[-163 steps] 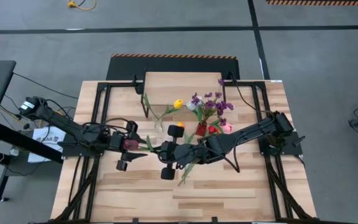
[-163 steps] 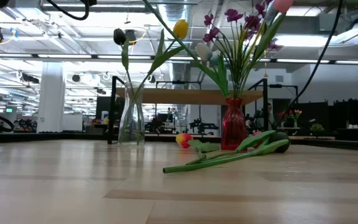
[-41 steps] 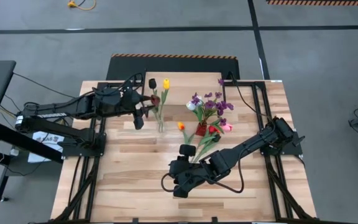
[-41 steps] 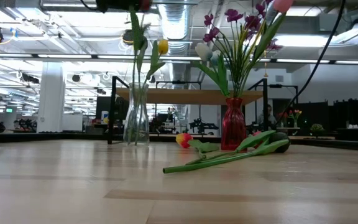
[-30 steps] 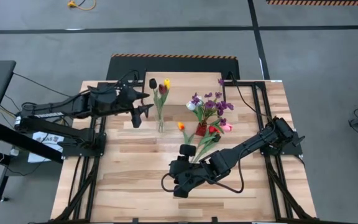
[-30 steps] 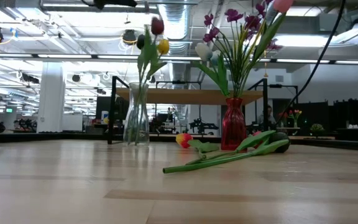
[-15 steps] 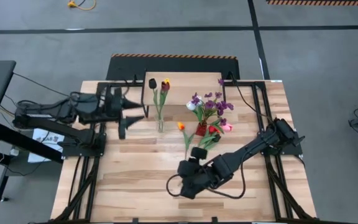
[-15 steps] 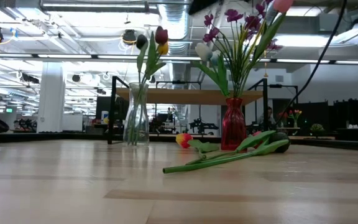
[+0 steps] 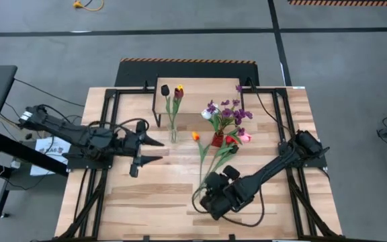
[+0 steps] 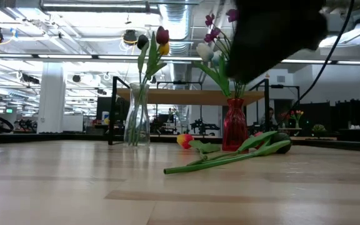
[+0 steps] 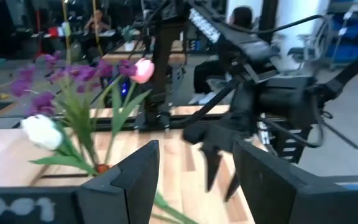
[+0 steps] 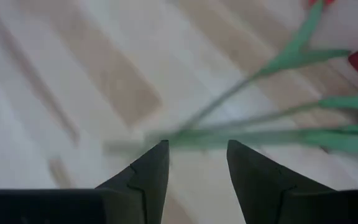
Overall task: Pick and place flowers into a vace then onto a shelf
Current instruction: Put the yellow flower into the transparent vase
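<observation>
Three tulips lie flat on the table: an orange-headed one [image 9: 195, 136], a red-headed one and a dark-headed one [image 9: 228, 154], their green stems [image 12: 241, 135] running toward the near edge. My right gripper [image 9: 205, 199] hangs open just above the stem ends [image 12: 197, 155] and touches nothing. A clear vase [image 9: 173, 135] before the shelf [image 9: 197, 97] holds dark, red and yellow tulips [image 10: 155, 39]. A red vase [image 10: 234, 125] holds purple sprigs, a white tulip and a pink one [image 11: 143, 70]. My left gripper [image 9: 160, 151] stands open and empty, left of the clear vase.
The shelf's black legs [image 9: 157, 114] stand just behind the clear vase. Black frame rails [image 9: 106, 128] run along both table sides. Bare wood [image 9: 153, 202] lies toward the near edge. My right arm [image 10: 280, 31] blocks part of the red vase's bouquet in the low view.
My left gripper has drawn back from the clear vase, going down and toward the table's near and left edges, still open. My right gripper has sunk toward the lying stems, shifted toward the near edge and rolled about its own line. The flowers have kept still.
</observation>
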`<action>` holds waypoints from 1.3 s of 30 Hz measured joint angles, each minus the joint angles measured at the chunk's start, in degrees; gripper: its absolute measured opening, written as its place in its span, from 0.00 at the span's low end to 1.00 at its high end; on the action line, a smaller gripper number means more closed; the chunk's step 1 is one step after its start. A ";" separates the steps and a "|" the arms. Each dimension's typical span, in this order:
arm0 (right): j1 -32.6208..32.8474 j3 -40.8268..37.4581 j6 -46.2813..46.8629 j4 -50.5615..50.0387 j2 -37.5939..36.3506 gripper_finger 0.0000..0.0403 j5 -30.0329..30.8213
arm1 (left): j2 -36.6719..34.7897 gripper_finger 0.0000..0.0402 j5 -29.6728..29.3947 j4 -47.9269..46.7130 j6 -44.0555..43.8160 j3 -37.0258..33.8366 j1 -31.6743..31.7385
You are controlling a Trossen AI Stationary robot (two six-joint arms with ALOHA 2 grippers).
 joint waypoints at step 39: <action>-11.20 -4.21 13.69 9.45 9.33 0.38 -1.61 | -0.20 0.48 1.16 23.20 0.39 -15.31 -2.38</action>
